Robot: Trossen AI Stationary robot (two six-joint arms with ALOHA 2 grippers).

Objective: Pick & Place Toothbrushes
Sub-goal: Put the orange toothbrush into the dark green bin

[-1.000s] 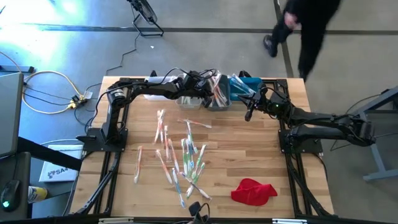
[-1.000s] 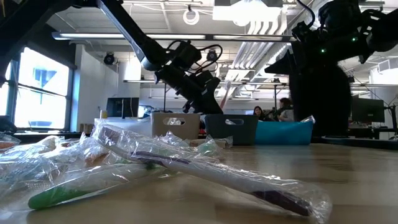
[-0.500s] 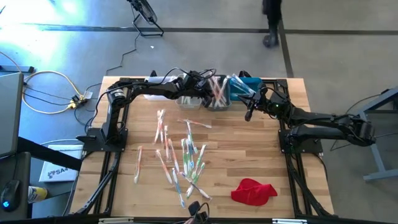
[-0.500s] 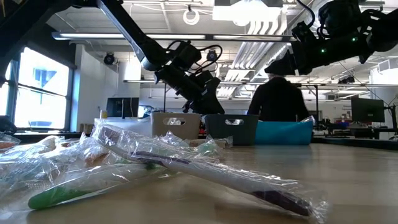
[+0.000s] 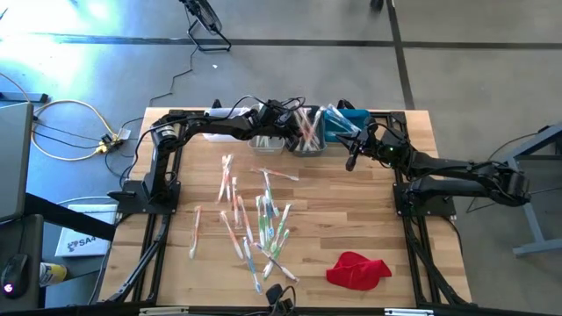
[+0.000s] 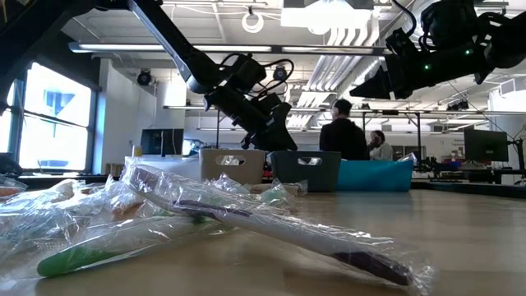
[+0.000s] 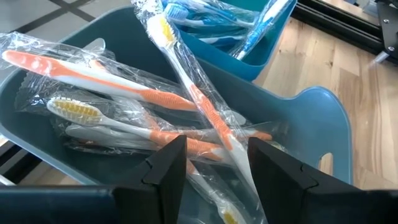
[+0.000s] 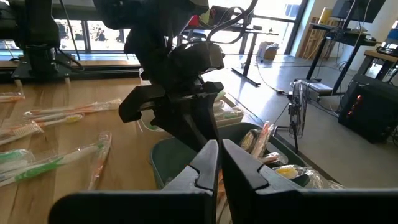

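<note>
since a second ago left gripper jaws parted, orange toothbrush dropped in grey bin; right gripper jaws together

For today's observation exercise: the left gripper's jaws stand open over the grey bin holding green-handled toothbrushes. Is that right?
Not quite. The left wrist view shows the left gripper with jaws open over the grey bin, but the toothbrushes in it have orange handles, not green.

Wooden table, scattered wrapped toothbrushes, red cloth, bins along far edge
</note>
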